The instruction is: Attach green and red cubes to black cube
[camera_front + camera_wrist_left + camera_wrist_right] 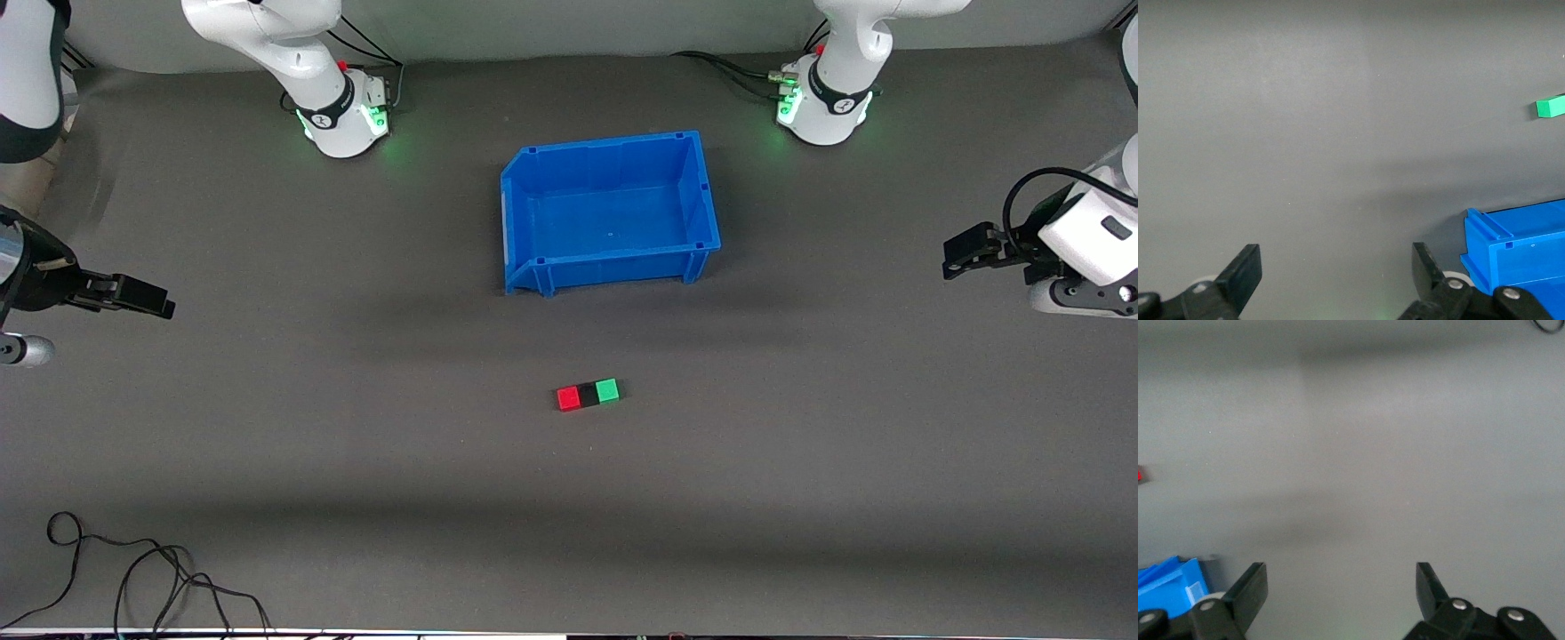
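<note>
The red cube (568,398), the black cube (588,394) and the green cube (607,389) lie touching in one row on the grey table, black in the middle, nearer to the front camera than the blue bin. My left gripper (960,256) is open and empty, over the table at the left arm's end, far from the cubes. My right gripper (149,300) is open and empty, over the table at the right arm's end. The left wrist view shows the green cube (1551,107) and open fingers (1245,270). The right wrist view shows a sliver of the red cube (1139,475).
An empty blue bin (613,268) stands between the arm bases and the cubes; it also shows in the left wrist view (1518,257) and the right wrist view (1165,587). A loose black cable (133,569) lies at the front corner toward the right arm's end.
</note>
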### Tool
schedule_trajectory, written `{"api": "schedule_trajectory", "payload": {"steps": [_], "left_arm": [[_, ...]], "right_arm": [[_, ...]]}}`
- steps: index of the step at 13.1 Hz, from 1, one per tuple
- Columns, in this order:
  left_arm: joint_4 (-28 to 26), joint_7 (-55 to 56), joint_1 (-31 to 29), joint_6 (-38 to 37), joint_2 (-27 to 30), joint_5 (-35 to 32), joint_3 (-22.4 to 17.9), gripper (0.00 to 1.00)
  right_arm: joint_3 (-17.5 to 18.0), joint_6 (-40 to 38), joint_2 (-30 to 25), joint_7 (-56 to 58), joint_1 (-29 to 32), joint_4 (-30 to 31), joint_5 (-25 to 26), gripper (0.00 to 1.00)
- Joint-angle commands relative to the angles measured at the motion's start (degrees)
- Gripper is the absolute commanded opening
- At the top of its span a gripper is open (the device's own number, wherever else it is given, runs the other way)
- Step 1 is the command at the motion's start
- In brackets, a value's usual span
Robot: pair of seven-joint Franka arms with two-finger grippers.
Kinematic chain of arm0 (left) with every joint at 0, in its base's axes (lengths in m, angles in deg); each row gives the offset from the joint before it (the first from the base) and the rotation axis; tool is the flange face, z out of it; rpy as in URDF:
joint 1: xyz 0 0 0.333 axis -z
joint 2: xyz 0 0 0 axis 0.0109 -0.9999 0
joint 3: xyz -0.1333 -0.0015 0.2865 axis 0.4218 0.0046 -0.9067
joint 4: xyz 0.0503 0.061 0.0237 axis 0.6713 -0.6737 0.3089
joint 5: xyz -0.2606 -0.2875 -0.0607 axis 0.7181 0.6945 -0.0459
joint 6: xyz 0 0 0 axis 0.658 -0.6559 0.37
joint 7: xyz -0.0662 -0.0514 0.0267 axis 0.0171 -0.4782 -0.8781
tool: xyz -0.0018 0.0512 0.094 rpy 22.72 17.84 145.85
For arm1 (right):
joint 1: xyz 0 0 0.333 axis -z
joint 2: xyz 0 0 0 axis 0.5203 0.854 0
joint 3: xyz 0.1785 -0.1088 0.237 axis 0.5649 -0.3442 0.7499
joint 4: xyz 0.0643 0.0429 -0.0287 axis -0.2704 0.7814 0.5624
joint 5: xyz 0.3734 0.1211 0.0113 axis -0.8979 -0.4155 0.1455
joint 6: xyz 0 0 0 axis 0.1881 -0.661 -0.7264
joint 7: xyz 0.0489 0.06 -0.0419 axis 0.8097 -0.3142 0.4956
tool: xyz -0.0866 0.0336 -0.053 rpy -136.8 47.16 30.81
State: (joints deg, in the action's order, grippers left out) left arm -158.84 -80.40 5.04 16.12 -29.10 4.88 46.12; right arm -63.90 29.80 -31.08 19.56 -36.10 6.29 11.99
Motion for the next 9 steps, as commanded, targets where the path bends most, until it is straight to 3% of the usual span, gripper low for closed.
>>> {"api": "schedule_trajectory", "payload": {"steps": [1, 6, 8, 9], "left_arm": [[0.9, -1.0, 1.1, 0.5, -0.2, -1.1, -1.5, 1.00], [0.1, -1.8, 1.0, 0.5, 1.0, -2.1, -1.6, 1.00], [0.1, -1.8, 1.0, -0.1, 1.0, -2.1, -1.6, 1.00], [0.2, -1.8, 1.0, -0.5, 1.0, -2.1, -1.6, 1.00]], "right_arm": [[-1.1, 5.9, -7.1, 4.5, -0.5, 10.3, 1.1, 0.98], [-1.1, 8.3, -9.0, 4.3, -1.2, 13.8, 1.1, 0.98], [2.3, 6.6, -9.0, 3.7, 2.6, 13.1, 1.0, 0.98], [5.7, 6.5, -9.3, 3.6, 5.9, 13.2, 1.0, 0.98]]}}
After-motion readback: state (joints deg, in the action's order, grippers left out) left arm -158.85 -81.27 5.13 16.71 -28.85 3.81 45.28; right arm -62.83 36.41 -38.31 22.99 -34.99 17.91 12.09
